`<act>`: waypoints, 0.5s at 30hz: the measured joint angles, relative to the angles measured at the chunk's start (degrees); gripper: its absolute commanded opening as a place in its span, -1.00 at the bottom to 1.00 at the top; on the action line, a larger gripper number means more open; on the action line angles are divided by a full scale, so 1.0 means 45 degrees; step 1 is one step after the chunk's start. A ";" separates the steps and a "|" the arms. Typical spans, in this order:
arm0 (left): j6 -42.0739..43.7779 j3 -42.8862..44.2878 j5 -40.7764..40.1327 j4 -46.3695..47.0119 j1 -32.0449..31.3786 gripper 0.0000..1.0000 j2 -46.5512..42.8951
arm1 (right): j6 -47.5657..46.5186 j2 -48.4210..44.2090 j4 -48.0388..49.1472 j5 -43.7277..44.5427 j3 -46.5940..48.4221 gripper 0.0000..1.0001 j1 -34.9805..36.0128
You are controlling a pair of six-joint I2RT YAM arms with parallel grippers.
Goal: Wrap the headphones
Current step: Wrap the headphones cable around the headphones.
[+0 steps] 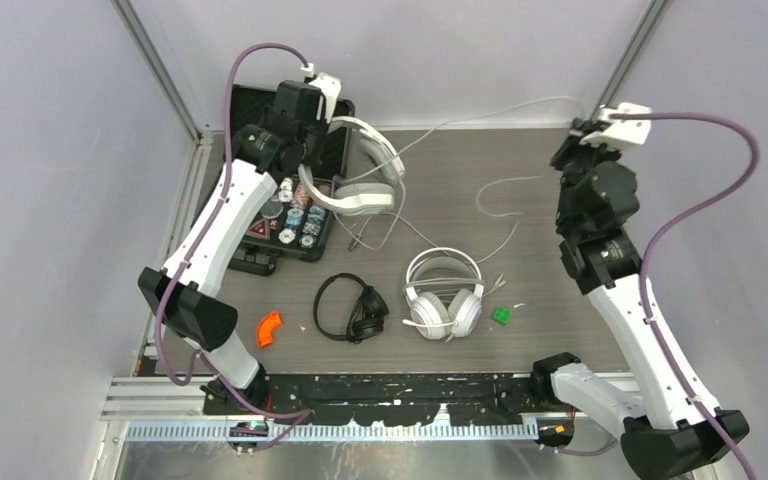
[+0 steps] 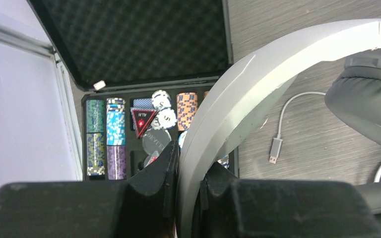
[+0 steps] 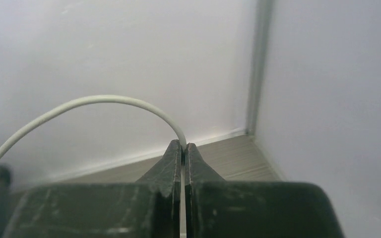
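Far headset [image 1: 365, 197] white with grey pad [image 2: 369, 106]; near headset [image 1: 444, 295] white; third headset [image 1: 350, 310] black. Cord [image 3: 104, 98] pale. Case [image 2: 129, 39] black, its chips [image 2: 115, 126] striped green, blue, purple, orange. An orange scrap [image 1: 269, 328], a green scrap [image 1: 501, 316]. Desk [image 1: 540, 290] grey-brown woodgrain.

Surface: grey wood-grain table [image 1: 550, 320].
Far left: open black case [image 1: 252, 104] lying flat on the table, lid laid back, poker chips [image 1: 295, 222] in its tray.
Near left: small orange curved piece [image 1: 269, 328], apart from the case.
Near middle: black on-ear headphones [image 1: 367, 318], lying flat, just right of the orange piece.
Right of those: white over-ear headset [image 1: 426, 312], lying flat with its band towards the far side.
Beside that headset: small green piece [image 1: 501, 316].
Far middle: pale cord [image 1: 513, 232] in loose loops on the table.
By the case: USB plug [image 2: 276, 149] on the wood.
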 measured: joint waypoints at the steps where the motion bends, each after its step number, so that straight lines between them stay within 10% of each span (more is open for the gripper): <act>1: -0.0005 -0.0092 -0.0024 0.0005 0.0102 -1.00 -0.0015 | 0.0034 0.0102 -0.0019 0.0238 0.0233 -1.00 -0.0437; 15: -0.0107 -0.0393 0.0063 0.0015 0.1088 -1.00 -0.0034 | 0.1962 0.3609 -0.2482 0.2050 0.3317 -1.00 -0.5863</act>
